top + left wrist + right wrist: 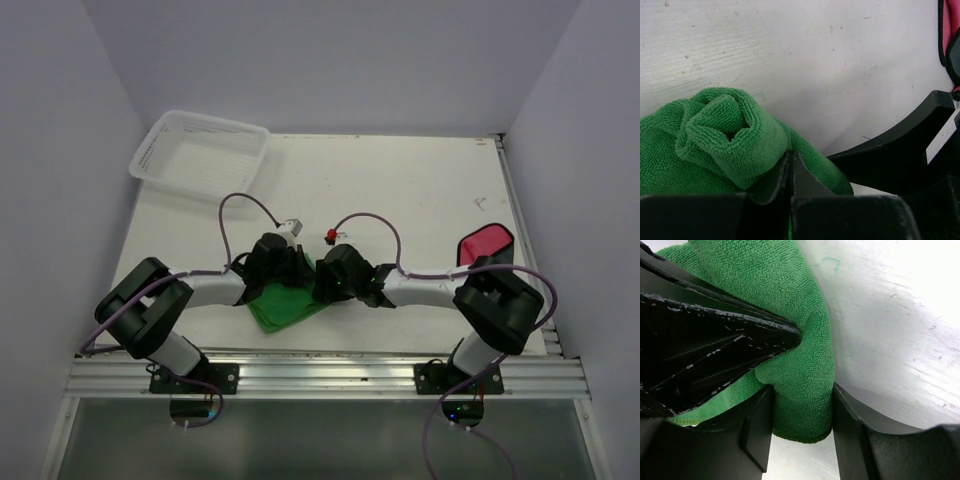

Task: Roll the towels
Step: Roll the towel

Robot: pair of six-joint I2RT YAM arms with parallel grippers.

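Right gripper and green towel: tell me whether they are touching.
Touching. The right wrist view shows the green towel squeezed between both fingers of the right gripper, cloth against each inner face.

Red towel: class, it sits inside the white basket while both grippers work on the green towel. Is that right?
No. The top external view shows the red towel lying on the table at its right edge, not in the white basket. The rest stands.
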